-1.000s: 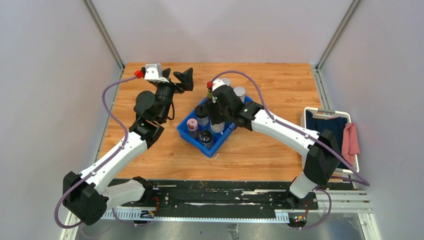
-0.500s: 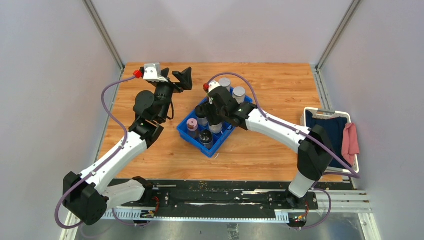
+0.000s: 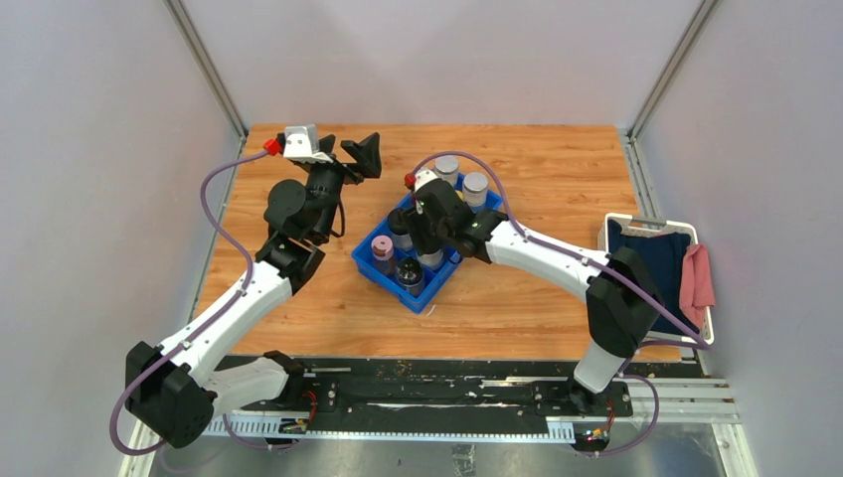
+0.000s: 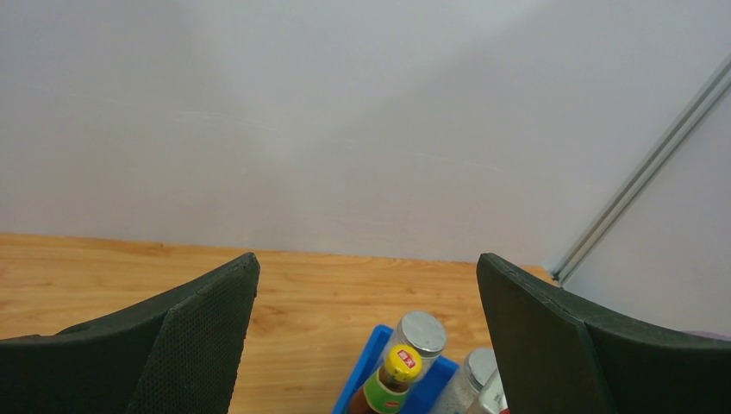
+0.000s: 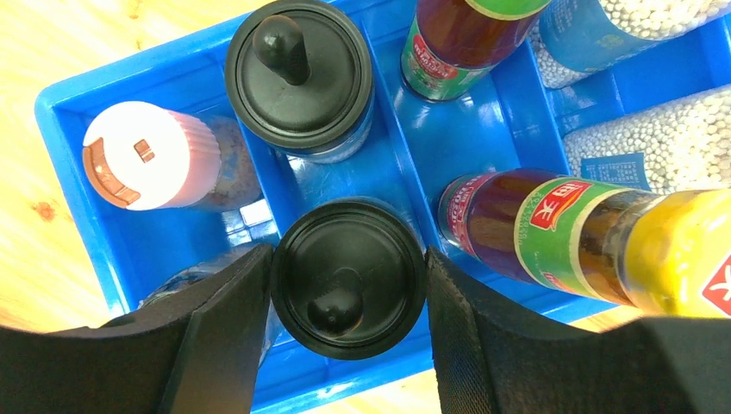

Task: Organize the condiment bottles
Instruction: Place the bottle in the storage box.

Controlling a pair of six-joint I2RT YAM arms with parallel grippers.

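A blue tray [image 3: 421,301] in the middle of the table holds the condiment bottles. My right gripper [image 5: 348,285] is shut on a black-lidded jar [image 5: 348,278] over the tray's near compartment; whether the jar rests on the floor I cannot tell. Around it stand a second black-lidded jar [image 5: 298,73], a pink-lidded jar [image 5: 142,155] and dark bottles with green labels [image 5: 552,228]. Two grey-lidded jars [image 3: 446,165] show at the tray's far end. My left gripper [image 4: 366,328] hangs open and empty, high at the tray's far left, looking at a yellow-capped bottle [image 4: 401,364].
A white basket [image 3: 651,224] with a blue and a pink cloth [image 3: 698,278] sits at the table's right edge. Grey walls and metal posts enclose the table on three sides. Bare wood lies left of and beyond the tray [image 4: 366,366].
My right gripper has come down a little over the tray with the black-lidded jar, uncovering the grey-lidded jars behind it. The left arm has barely moved.
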